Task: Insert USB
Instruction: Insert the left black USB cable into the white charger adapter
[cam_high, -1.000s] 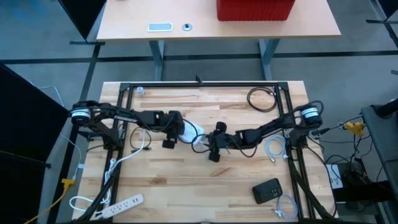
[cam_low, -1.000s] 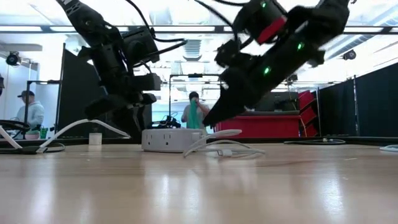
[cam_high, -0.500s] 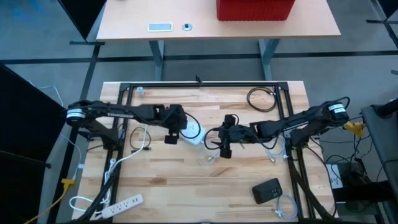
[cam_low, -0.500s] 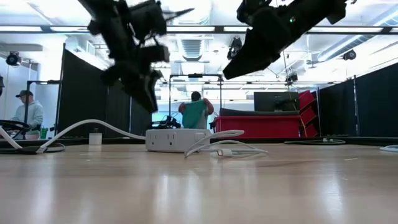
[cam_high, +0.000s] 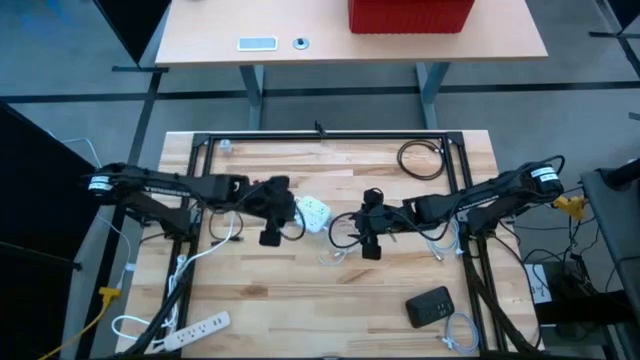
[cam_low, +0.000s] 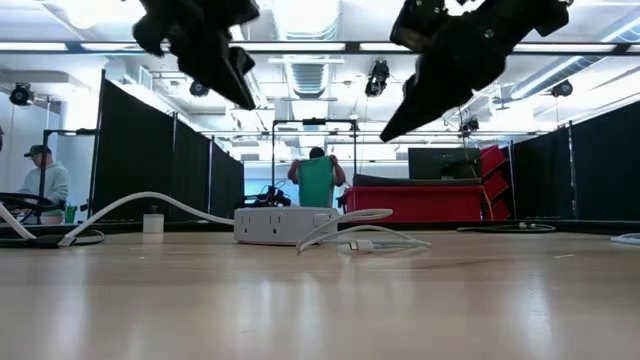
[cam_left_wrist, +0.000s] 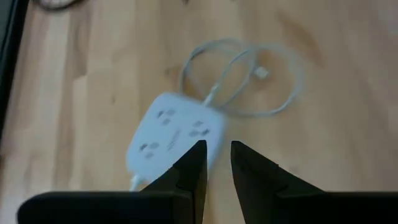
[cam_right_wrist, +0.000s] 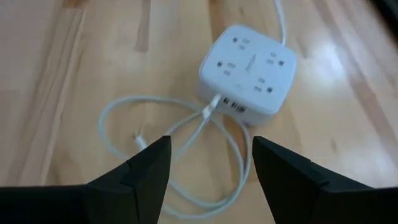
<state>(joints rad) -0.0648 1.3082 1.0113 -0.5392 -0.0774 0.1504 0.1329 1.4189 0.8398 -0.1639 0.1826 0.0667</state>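
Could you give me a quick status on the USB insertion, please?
Left gripper nearly shut, empty, above the table. Right gripper open, empty, raised. White USB cable sits plugged into the white power hub. Nothing in the way.

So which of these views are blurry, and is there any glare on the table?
Left wrist view: soft all over, the power strip and cable fuzzy. Right wrist view: strip sharper, with glare on the table beside it. Low view: near tabletop out of focus with pale ceiling-light reflections, both arms dark against bright lights. High view: evenly lit, no glare.
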